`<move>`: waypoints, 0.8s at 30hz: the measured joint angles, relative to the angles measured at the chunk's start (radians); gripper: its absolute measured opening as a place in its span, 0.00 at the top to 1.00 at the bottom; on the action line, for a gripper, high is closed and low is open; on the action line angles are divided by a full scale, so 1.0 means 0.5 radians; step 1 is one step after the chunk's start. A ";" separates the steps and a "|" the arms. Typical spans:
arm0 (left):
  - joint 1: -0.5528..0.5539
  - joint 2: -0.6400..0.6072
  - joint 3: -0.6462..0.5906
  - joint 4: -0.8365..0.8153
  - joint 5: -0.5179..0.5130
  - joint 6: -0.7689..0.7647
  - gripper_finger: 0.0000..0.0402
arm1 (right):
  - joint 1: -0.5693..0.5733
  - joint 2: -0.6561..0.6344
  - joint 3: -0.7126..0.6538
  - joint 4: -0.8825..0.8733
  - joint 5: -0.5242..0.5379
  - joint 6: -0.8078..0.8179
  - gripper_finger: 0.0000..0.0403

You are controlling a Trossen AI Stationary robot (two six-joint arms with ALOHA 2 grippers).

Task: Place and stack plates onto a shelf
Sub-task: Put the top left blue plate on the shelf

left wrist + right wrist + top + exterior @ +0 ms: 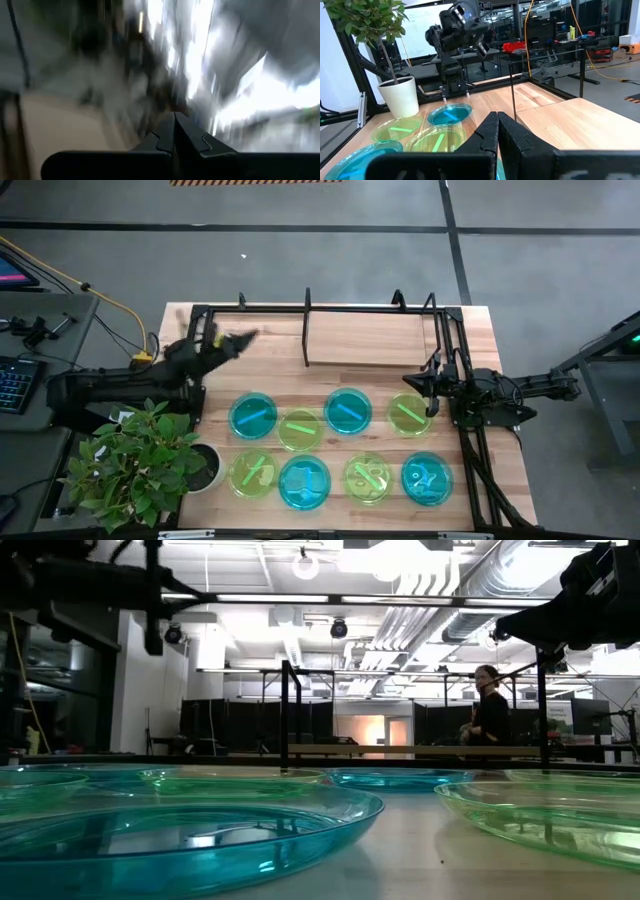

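Note:
Eight round translucent plates lie flat on the wooden table in two rows. In the far row are cyan (253, 416), green (299, 429), cyan (347, 410) and green (408, 414). In the near row are green (252, 474), cyan (304, 482), green (368, 477) and cyan (427, 478). The shelf (307, 330), black rods over a light board, stands along the far edge. My left gripper (243, 338) is shut and raised over the table's far left, touching nothing. My right gripper (432, 388) is shut and held above the far right green plate's far rim.
A potted plant (150, 455) stands at the table's near left corner, beside the left arm. Black frame rods (470, 450) run along the right edge. The low view shows a cyan plate (190, 835) up close and a person (490, 715) far behind the table.

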 joint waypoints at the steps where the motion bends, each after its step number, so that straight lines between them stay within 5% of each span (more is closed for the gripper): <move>1: 0.045 0.023 0.082 -0.262 0.191 -0.029 0.98 | 0.000 0.000 0.000 0.000 0.000 0.000 1.00; 5: 0.199 0.214 0.429 -1.177 0.702 0.299 0.89 | -0.001 0.000 0.000 0.000 0.000 0.000 1.00; 12: 0.416 0.659 0.846 -2.103 1.083 1.050 0.69 | 0.000 0.000 0.000 0.000 0.000 0.000 1.00; 17: 0.452 0.985 0.890 -2.301 1.354 1.665 0.62 | 0.000 0.000 0.000 -0.001 0.000 0.000 1.00; 24: 0.304 1.340 0.893 -2.270 1.317 2.476 0.61 | 0.000 -0.001 0.000 -0.016 -0.001 0.000 1.00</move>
